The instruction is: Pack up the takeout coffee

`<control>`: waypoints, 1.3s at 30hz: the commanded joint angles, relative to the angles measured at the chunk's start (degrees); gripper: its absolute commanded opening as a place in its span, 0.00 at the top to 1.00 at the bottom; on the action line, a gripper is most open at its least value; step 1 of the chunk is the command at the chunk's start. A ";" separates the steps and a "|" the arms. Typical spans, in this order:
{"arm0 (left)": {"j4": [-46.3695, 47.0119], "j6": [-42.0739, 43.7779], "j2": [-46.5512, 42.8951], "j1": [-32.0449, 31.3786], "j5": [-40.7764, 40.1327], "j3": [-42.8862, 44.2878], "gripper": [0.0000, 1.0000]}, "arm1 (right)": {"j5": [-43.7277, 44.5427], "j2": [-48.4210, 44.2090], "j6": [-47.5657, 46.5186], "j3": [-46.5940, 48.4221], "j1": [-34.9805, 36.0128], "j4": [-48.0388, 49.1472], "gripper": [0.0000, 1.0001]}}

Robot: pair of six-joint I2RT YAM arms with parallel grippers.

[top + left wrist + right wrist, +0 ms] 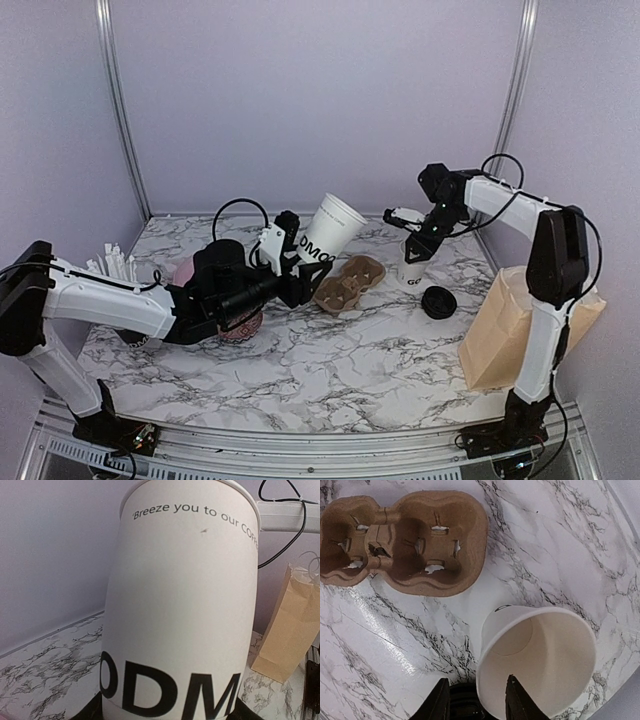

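My left gripper [293, 264] is shut on the base of a white paper coffee cup [331, 229] with black lettering and holds it tilted, mouth up, above the table beside the tray. In the left wrist view that cup [180, 610] fills the frame. A second cup [412, 268] stands lidless on the marble. My right gripper [414, 246] hovers over it. Seen from the right wrist, this cup [545, 655] is empty, and the gripper [476, 680] is open, one finger inside the rim and the other outside. A black lid [439, 301] lies next to it.
A brown moulded-pulp cup tray [350, 282] lies empty mid-table, also in the right wrist view [405, 540]. A brown paper bag [505, 325] stands at the right edge. White straws [115, 265] stand at the far left, behind the left arm.
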 commanded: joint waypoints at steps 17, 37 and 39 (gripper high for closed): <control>-3.84 -2.31 -1.06 -0.32 2.31 3.08 0.37 | -42.29 -29.26 -13.06 0.00 5.41 -5.15 0.29; -8.15 -3.15 0.60 -0.76 5.76 7.04 0.37 | -41.87 -20.51 -15.96 5.52 14.34 -8.74 0.79; -8.48 -3.50 0.60 -0.76 4.39 6.92 0.32 | -41.62 -20.53 -16.01 5.32 14.38 -9.25 0.91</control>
